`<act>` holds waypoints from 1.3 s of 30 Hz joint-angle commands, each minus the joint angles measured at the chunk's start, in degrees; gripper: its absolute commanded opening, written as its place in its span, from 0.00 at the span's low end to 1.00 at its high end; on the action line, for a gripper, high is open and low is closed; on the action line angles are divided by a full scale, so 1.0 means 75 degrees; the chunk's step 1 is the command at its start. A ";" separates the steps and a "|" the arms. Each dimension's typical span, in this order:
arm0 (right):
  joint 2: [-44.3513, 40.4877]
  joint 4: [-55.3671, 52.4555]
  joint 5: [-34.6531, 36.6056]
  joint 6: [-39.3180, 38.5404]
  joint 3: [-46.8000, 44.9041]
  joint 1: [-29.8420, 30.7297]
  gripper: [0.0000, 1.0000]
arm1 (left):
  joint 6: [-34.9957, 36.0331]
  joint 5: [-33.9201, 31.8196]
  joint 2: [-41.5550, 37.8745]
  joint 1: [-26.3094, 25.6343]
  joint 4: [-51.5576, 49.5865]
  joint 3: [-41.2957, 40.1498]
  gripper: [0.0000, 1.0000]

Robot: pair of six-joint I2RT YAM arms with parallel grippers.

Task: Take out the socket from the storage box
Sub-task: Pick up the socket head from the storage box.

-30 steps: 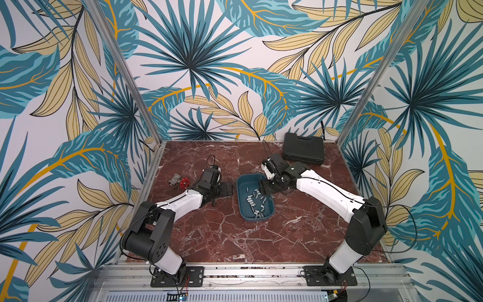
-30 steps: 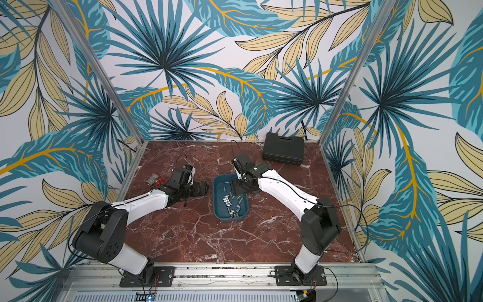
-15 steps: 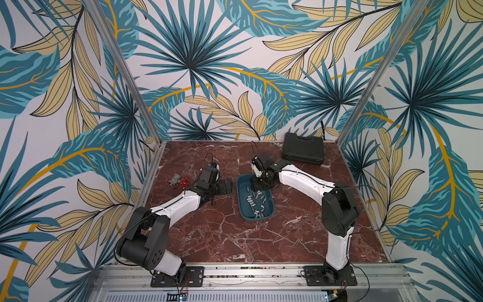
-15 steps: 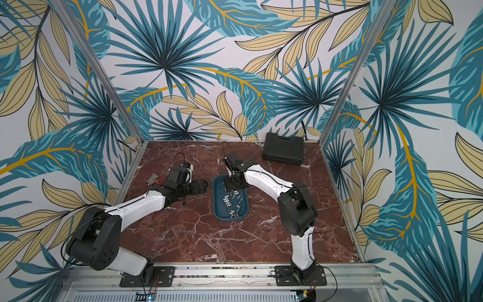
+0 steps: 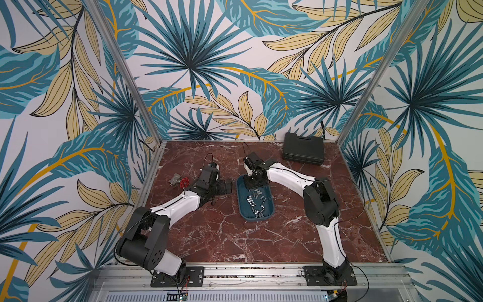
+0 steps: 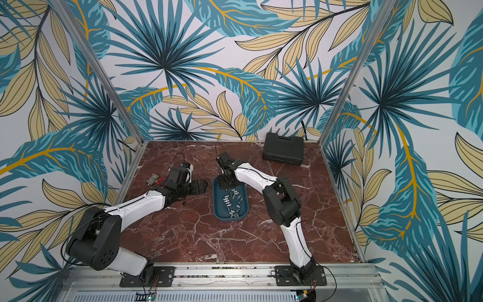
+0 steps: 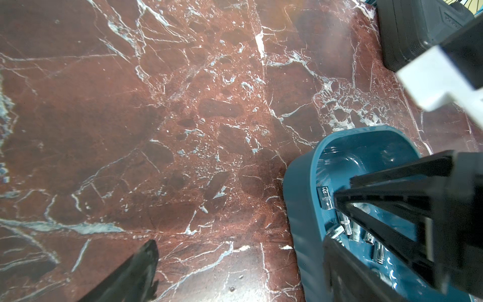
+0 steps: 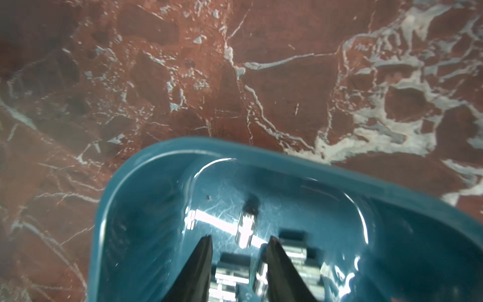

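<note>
**Findings, largest item first**

- The marble table [image 5: 235,243] is carrying everything.
- A black tool case [image 5: 303,149] is sitting closed at the far right corner, well apart from the work.
- The storage box [image 5: 257,220] is lying at mid-table between the two arms. It has no lid, and loose chrome sockets [image 5: 257,206] are lying on its floor.
- The left gripper [image 5: 225,187] is resting low just beside the box's left wall, jaws spread wide and holding nothing.
- The right gripper [image 8: 240,264] is standing inside the far end of the box, tips low over the floor and jaws narrow with a gap showing.
- A small valve with a red handwheel [image 5: 180,181] is sitting near the table's left edge.
- In the right wrist view, chrome pieces are showing between and under the fingers [image 8: 203,261]. One socket [image 8: 245,228] is lying just beyond the tips. Whether the pads are bearing on any piece cannot be told.

**Step in hand, as judged:** the grasp, with no lift made yet.

**Next move is calling for:** a firm pinch on a single socket, then a straight lift clear of the rolled rim and a set-down on bare marble. Neighbouring sockets are crowding the fingers, so a double pick looks possible.
</note>
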 commanded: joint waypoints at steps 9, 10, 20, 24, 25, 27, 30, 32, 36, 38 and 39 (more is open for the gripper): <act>0.0616 -0.0219 0.0086 0.0112 0.0240 0.0050 0.31 | 0.0021 -0.0022 -0.0193 -0.0029 -0.0183 -0.0012 1.00; 0.0648 -0.0238 0.0097 0.0103 0.0229 0.0050 0.31 | 0.0032 -0.0025 -0.0195 -0.0028 -0.0203 0.0016 1.00; 0.0567 -0.0182 0.0095 0.0111 -0.0131 0.0051 0.22 | 0.0009 0.0021 -0.0152 -0.0026 -0.0284 0.0190 1.00; 0.0451 -0.0161 0.0110 0.0093 -0.0205 0.0050 0.19 | 0.0000 0.0086 -0.0125 -0.0030 -0.0277 0.0228 1.00; 0.0425 -0.0153 0.0120 0.0102 -0.0205 0.0050 0.19 | -0.0003 0.0093 -0.0120 -0.0031 -0.0272 0.0235 1.00; 0.0360 -0.0139 0.0093 0.0114 -0.0217 0.0048 0.17 | 0.0009 0.0192 -0.0102 -0.0029 -0.0232 0.0229 0.99; 0.0197 -0.0081 0.0058 0.0187 -0.0261 0.0033 0.17 | 0.0032 0.0408 -0.0021 -0.0036 -0.0146 0.0236 0.96; 0.0004 -0.0010 -0.0044 0.0240 -0.0297 0.0016 0.16 | 0.0033 0.0483 0.0037 -0.0051 -0.0110 0.0240 0.94; -0.0554 0.0207 -0.0380 0.0448 -0.0423 -0.0137 0.15 | 0.0031 0.0536 0.0177 -0.0086 -0.0113 0.0285 0.90; -0.0870 0.0290 -0.0407 0.0500 -0.0487 -0.0260 0.15 | 0.0034 0.0516 0.0300 -0.0093 -0.0227 0.0361 0.88; -0.1001 0.0299 -0.0407 0.0513 -0.0511 -0.0324 0.15 | 0.0033 0.0498 0.0361 -0.0095 -0.0273 0.0406 0.87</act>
